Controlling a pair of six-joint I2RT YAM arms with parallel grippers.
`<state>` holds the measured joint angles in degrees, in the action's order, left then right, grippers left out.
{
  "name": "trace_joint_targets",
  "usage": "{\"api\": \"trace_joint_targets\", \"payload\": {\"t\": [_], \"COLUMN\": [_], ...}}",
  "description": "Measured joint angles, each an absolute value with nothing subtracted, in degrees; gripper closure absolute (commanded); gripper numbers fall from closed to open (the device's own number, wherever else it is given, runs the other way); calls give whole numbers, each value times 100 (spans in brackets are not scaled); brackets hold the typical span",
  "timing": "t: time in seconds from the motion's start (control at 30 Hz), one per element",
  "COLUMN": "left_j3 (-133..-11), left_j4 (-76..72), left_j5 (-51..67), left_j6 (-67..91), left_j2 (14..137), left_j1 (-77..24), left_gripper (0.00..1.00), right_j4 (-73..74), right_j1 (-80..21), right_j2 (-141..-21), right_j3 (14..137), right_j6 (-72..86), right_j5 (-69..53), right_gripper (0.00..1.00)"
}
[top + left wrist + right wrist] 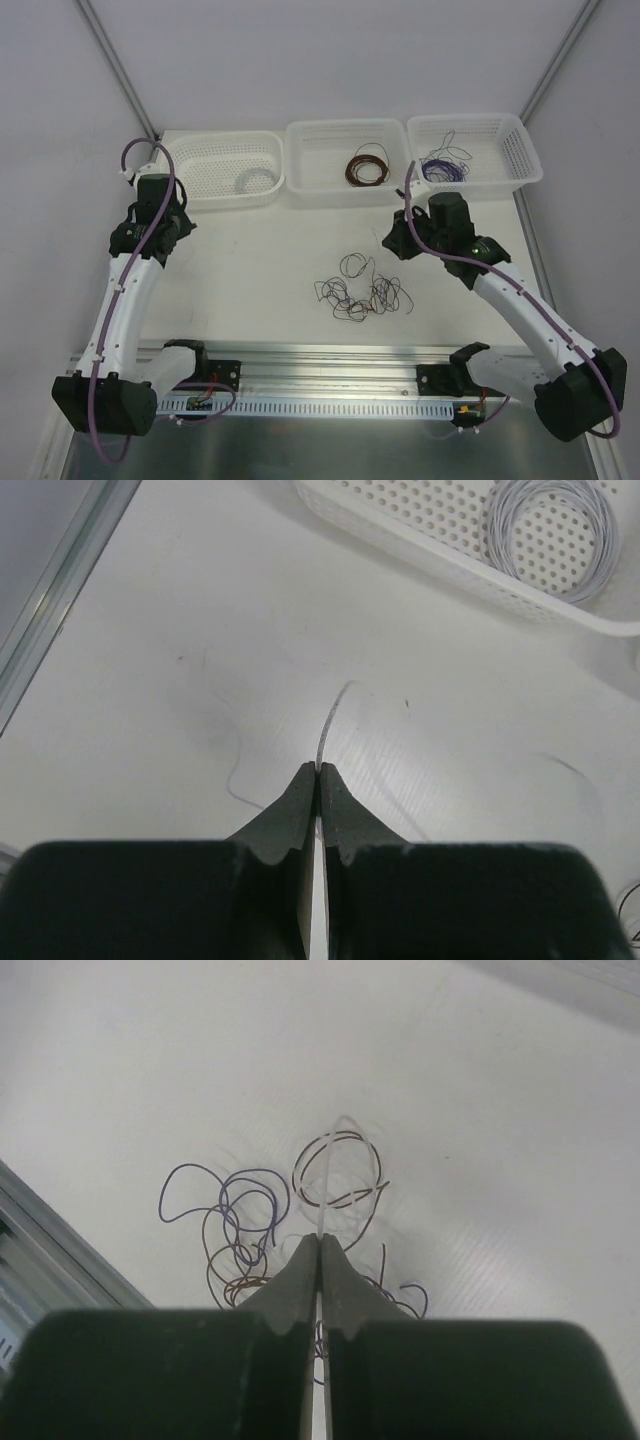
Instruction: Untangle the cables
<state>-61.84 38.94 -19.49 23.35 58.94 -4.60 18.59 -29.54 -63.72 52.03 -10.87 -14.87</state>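
Lying loose on the table (260,250), the cables (362,290) sit just below frame centre in the top view, between the arms. Left gripper (318,772), at left, is closed; right gripper (320,1242) is closed near the tangle. A pale strand (335,705) meets each tip; held or not, I cannot tell.
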Motion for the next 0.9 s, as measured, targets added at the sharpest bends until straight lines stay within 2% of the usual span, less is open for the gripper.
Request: {"api": "trace_joint_targets", "payload": {"t": [0.27, 0.53, 0.7, 0.9], "left_j3": [-6259, -6890, -7660, -9260], "left_j4": [3889, 3889, 3959, 3922], "left_j5": [-1361, -298, 375, 998], "left_j6": [2338, 2318, 2281, 2270], "left_j2": [5892, 5833, 5843, 6381], "left_j1": [456, 532, 532, 532], "left_gripper": [100, 100, 100, 100], "right_j4": [2257, 2432, 2495, 2515], "right_j1": [-2010, -1918, -2132, -2388], "right_j2": [-5607, -5590, -5771, -5795], "right_j3": [4954, 4615, 4416, 4237], "right_j6": [-784, -480, -340, -204], "right_j5": [-1551, -1835, -1881, -1885], "right_gripper": [99, 98, 94, 94]}}
